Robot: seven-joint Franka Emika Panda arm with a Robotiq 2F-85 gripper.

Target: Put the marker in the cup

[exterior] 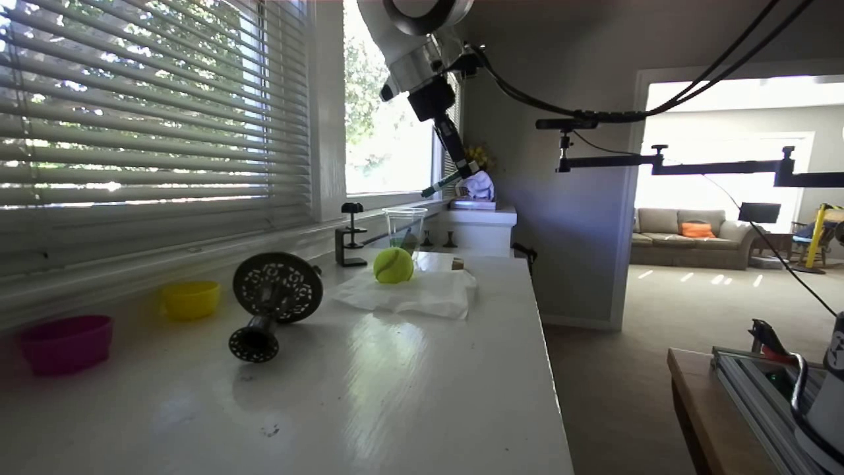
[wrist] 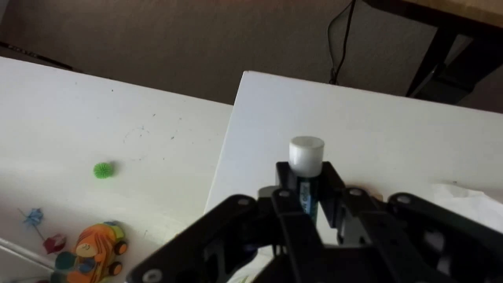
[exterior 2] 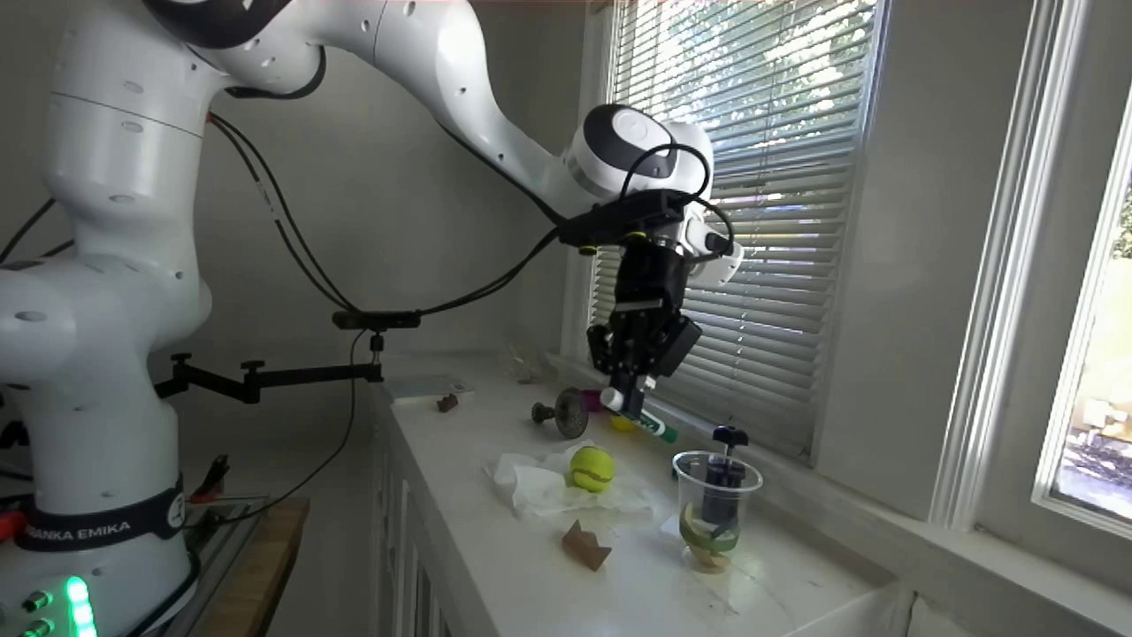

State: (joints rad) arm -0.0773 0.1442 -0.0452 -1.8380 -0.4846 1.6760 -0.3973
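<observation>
My gripper (exterior: pixel 469 169) is shut on the marker (exterior: pixel 436 187), above the counter. In an exterior view the gripper (exterior 2: pixel 633 400) holds the marker (exterior 2: pixel 653 426) tilted, its white end by the fingers and its green end pointing down toward the cup's side. In the wrist view the gripper (wrist: pixel 306 173) pinches the marker (wrist: pixel 306 157) just below its white end; the far end is hidden. The clear plastic cup (exterior: pixel 405 227) stands upright on the counter, lower than the marker. It also shows in an exterior view (exterior 2: pixel 718 504), with something green and pale near its base.
A tennis ball (exterior 2: pixel 592 469) rests on white paper (exterior 2: pixel 531 487). A brown piece (exterior 2: pixel 585 545) lies before the cup. A black clamp (exterior: pixel 350 241) stands near the window sill. A dark metal holder (exterior: pixel 277 290), yellow cup (exterior: pixel 191 300) and magenta cup (exterior: pixel 68 345) are farther along.
</observation>
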